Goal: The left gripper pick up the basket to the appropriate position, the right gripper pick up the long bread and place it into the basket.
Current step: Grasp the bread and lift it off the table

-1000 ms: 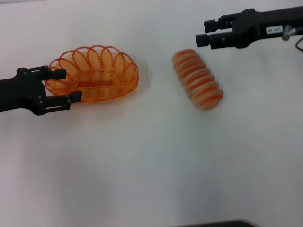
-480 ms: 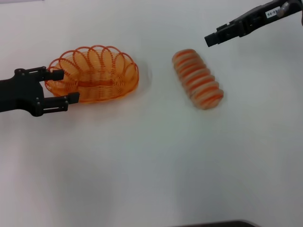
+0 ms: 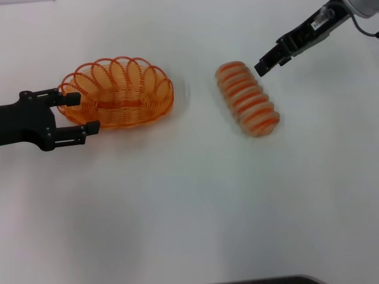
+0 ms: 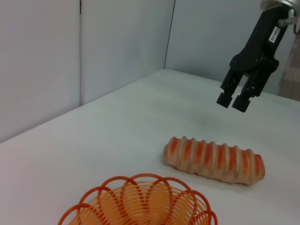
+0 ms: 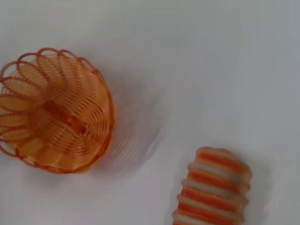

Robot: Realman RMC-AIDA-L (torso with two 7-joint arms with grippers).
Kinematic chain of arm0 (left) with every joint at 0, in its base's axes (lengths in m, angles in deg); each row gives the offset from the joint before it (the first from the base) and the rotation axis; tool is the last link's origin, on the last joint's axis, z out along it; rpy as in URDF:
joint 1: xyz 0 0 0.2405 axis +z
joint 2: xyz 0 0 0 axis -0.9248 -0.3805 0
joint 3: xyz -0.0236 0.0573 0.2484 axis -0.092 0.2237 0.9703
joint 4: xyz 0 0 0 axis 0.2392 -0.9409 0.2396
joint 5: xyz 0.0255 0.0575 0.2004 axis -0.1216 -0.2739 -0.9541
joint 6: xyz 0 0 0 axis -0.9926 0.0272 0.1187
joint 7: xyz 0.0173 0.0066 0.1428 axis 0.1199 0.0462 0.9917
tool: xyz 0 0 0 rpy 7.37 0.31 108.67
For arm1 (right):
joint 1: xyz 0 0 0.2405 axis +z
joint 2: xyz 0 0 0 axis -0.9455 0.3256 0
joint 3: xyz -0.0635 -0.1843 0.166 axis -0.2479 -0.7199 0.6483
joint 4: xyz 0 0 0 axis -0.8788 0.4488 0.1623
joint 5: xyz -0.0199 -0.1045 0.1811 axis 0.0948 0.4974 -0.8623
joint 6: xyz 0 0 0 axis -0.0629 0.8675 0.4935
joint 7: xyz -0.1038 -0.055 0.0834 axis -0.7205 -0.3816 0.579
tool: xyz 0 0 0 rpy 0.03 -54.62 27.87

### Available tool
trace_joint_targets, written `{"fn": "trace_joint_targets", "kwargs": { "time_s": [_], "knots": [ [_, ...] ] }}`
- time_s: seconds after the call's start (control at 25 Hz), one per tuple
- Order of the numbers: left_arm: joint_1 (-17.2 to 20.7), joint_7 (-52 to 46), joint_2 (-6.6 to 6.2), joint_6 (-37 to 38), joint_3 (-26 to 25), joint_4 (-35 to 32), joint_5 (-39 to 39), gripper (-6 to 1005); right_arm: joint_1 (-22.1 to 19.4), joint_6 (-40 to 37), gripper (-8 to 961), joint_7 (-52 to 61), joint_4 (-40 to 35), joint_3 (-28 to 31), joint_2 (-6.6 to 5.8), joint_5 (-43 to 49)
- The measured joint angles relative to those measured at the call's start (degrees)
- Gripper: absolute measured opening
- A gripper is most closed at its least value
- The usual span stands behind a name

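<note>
The basket [image 3: 116, 92] sits on the white bench [image 3: 189, 201], left of centre, empty, w/ its long side running roughly across. The left end effector [image 3: 76, 111] is at the basket's left end, fingers spread wide and released; one finger lies by the rim's far side, the other just off the near wall. It looks to straddle that end but grips nothing yet, and whether a finger touches the wire can't be told.

The bread [image 3: 247, 99] lies well apart to the right, flat on the bench, angled diagonally. The right end effector [image 3: 263, 65] hangs above and just beyond the loaf's far end, clear of it, fingers slightly parted, holding nothing. In the left wrist view it [image 4: 233, 100] is plainly up in the air over the loaf [image 4: 214, 160].

Step in hand, by my reading: right side reaches down to grasp the bread. To grip the basket well, probably get one finger inside the rim and one outside, then pinch the wall itself, not a loop tip, since the wire is thin and may flex or slip. Lift level, set it nearer the loaf.

For the right side, best to centre over the loaf's middle, turn the wrist so fingers cross its short width, and open wider before descending; ridges should help grip.
</note>
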Motion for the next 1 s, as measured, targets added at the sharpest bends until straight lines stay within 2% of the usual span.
{"fn": "trace_joint_targets", "kwargs": {
  "time_s": [0.24, 0.52, 0.96, 1.0],
  "knots": [
    [-0.23, 0.55, 0.06, -0.26, 0.06, 0.12, -0.08, 763, 0.43, 2.70, 643, 8.09, 0.38, -5.04, 0.82, 1.93],
    [-0.19, 1.51, 0.13, -1.62, 0.26, 0.33, -0.48, 763, 0.45, 6.69, 643, 11.71, 1.63, -7.57, 2.21, 2.81],
    [0.14, 2.15, 0.34, -2.10, 0.67, 1.07, -0.73, 763, 2.10, 8.73, 930, 15.67, 4.39, -10.26, 3.11, 4.58],
    [0.14, 2.16, 0.35, -2.10, 0.68, 1.12, -0.73, 763, 2.38, 9.22, 928, 15.76, 5.49, -10.27, 3.13, 4.66]
  ]
}}
